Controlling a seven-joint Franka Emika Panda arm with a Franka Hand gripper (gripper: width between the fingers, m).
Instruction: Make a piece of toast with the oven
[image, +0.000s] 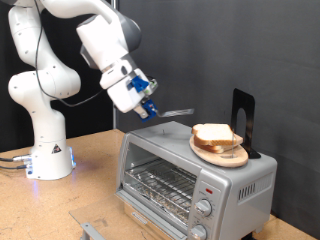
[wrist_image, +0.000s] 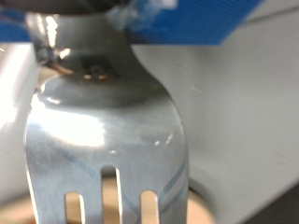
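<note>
The piece of toast (image: 213, 134) lies on a round wooden plate (image: 224, 157) on top of the silver oven (image: 150, 150), at the exterior view's right. The oven's glass door (image: 158, 180) is folded down open, with the wire rack showing inside. My gripper (image: 150, 105) hovers above the oven's left end and is shut on the handle of a metal fork (image: 177, 113). The tines point at the toast and stop a little short of it. The wrist view is filled by the fork (wrist_image: 103, 121), with something pale tan blurred behind its tines.
Two round knobs (image: 203, 210) and a small red light (image: 208, 189) sit on the oven's front right. A black upright stand (image: 243, 113) rises behind the plate. The arm's white base (image: 48, 150) stands on the wooden table (image: 60, 205) at left.
</note>
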